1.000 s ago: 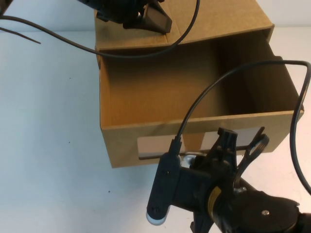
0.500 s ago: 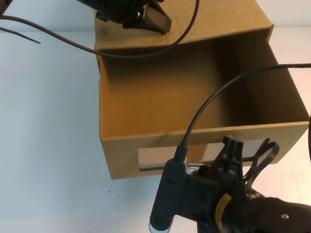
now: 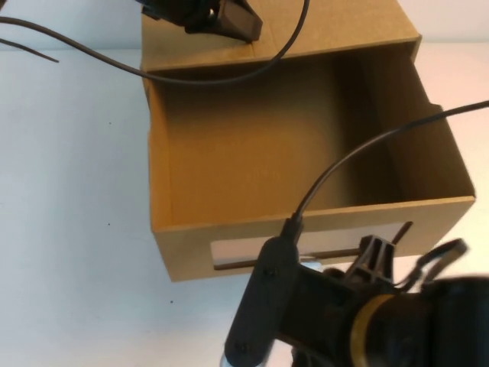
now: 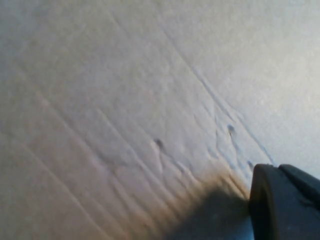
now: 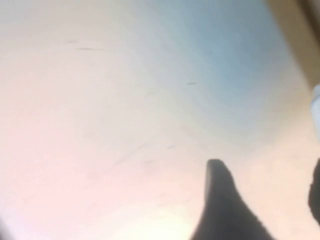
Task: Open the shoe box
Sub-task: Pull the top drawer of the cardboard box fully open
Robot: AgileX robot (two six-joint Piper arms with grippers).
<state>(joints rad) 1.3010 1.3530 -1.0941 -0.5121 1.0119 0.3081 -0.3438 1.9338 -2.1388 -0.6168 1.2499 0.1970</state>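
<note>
The brown cardboard shoe box point(image 3: 306, 245) is a drawer type. Its inner tray point(image 3: 252, 145) is slid out of the outer sleeve point(image 3: 336, 27) toward me and shows nothing inside. My left gripper point(image 3: 221, 17) rests on top of the sleeve at the far end; in the left wrist view it point(image 4: 285, 200) lies against the cardboard point(image 4: 125, 110). My right gripper point(image 3: 409, 256) is just in front of the tray's front wall, close to its slot and white label point(image 3: 237, 252). It point(image 5: 267, 185) is open, and only the pale table point(image 5: 125, 100) shows between its fingers.
The white table point(image 3: 69, 191) stretches to the left of the box. Black cables point(image 3: 359, 153) arc over the tray and across the sleeve. The right arm's body point(image 3: 367, 321) fills the near right corner.
The right gripper has opened and let go of the tray's front wall, drawing back toward me. The tray stands a little further out of the sleeve than before.
</note>
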